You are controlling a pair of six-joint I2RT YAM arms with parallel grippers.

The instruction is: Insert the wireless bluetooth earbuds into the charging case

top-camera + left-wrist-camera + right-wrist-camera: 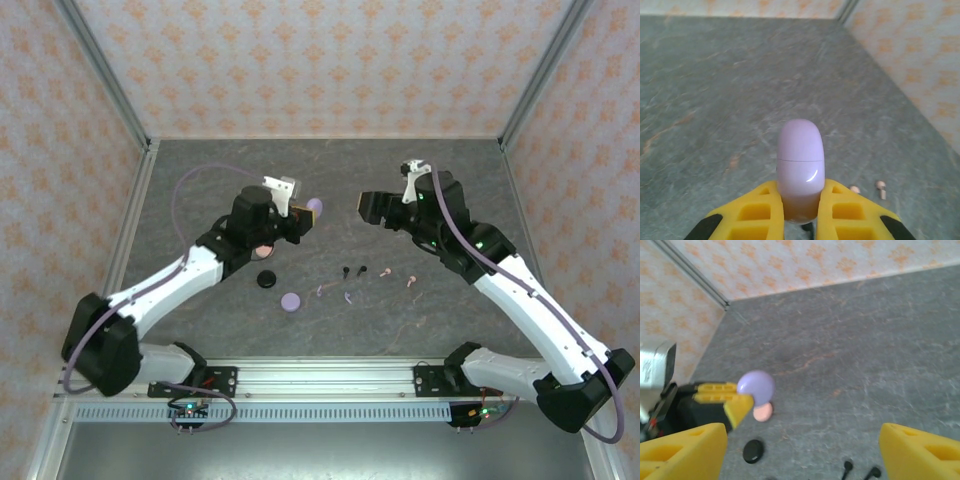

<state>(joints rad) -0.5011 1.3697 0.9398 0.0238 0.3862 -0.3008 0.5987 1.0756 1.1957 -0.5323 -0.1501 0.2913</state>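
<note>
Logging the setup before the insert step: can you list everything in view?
charging case: one, lilac, gripped aloft, centre-left
earbuds: six, two black, two pink, two seemingly lilac, lying loose at centre
round pucks: three, black, lilac, pink, left of the earbuds; pink partly hidden
table: one, grey marbled
left tool: one, yellow fingers, shut on the charging case
right tool: one, yellow fingers, open, empty, facing the case
</note>
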